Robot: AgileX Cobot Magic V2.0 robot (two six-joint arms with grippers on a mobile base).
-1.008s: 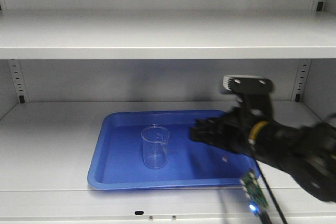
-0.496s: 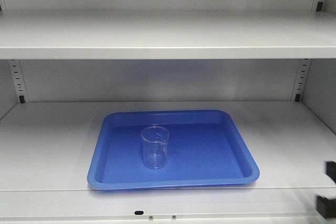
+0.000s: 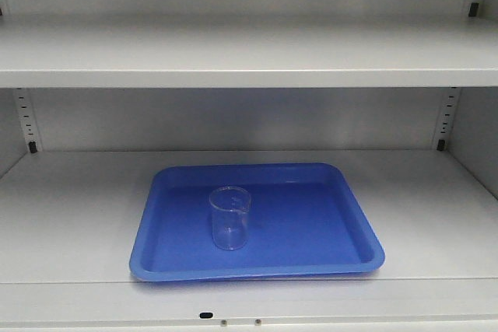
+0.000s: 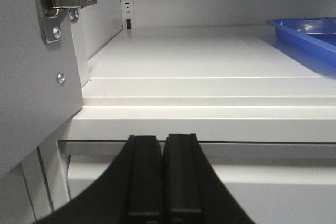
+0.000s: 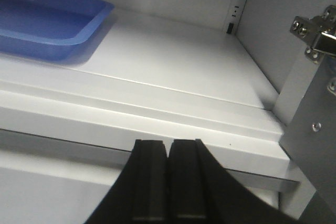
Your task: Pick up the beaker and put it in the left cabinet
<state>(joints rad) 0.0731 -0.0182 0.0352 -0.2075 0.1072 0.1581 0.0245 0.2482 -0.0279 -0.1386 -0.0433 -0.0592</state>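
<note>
Front-facing view shows me the beaker (image 3: 229,218) upright in the blue tray (image 3: 342,258) on the left cabinet (image 3: 70,215) shelf. Left gripper (image 4: 163,179) and right gripper (image 5: 168,179) sit at six o'clock, jaws closed, empty. I judge placement done; next, stay clear.

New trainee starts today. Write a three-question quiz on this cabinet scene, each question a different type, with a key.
1. True or false: the beaker stands upright in the blue tray.
2. The left gripper is: A) shut, holding nothing B) shut on the beaker C) wide open.
3. Fill in: the tray rests on a shelf of the left ______.

Key: 1 true; 2 A; 3 cabinet.
</note>
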